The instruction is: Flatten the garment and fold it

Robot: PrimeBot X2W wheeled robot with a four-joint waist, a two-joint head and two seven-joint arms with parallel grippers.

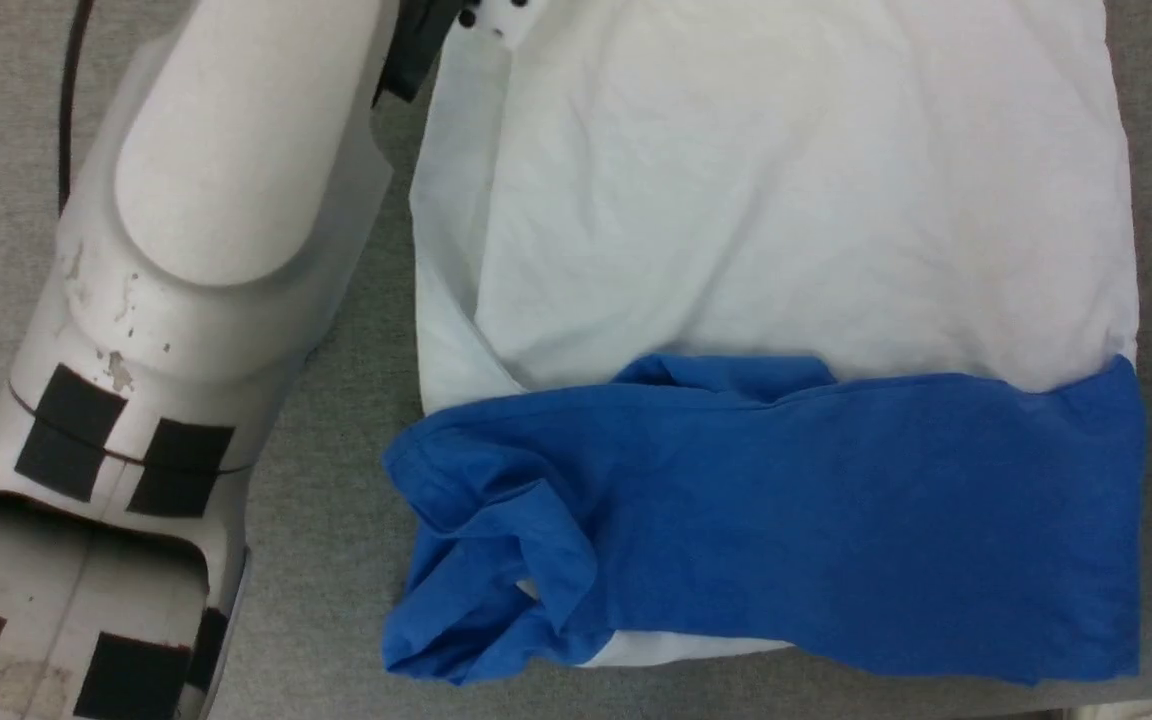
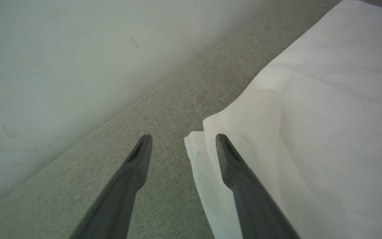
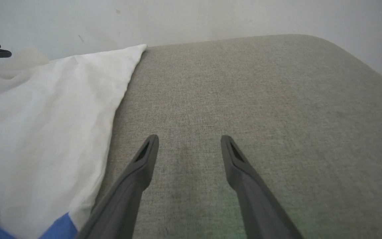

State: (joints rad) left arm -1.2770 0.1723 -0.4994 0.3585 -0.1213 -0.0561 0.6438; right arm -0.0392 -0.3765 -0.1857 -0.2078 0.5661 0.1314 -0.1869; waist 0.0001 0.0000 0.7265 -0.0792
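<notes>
1. I see one grey woven tabletop (image 1: 336, 560), with a pale wall (image 2: 61, 66) close behind it.
2. One garment (image 1: 786, 250) lies on the tabletop, white body spread out, blue sleeve fabric folded across its near end.
3. One pale left forearm (image 1: 206, 180) reaches along the garment's left side.
4. Two grippers: the left gripper (image 2: 181, 137) is spread wide and empty, one finger over a white corner. The right gripper (image 3: 189, 137) is spread wide and empty over the tabletop beside the garment.

Head camera overhead, wrist cameras low, all on the garment (image 1: 786, 200)
</notes>
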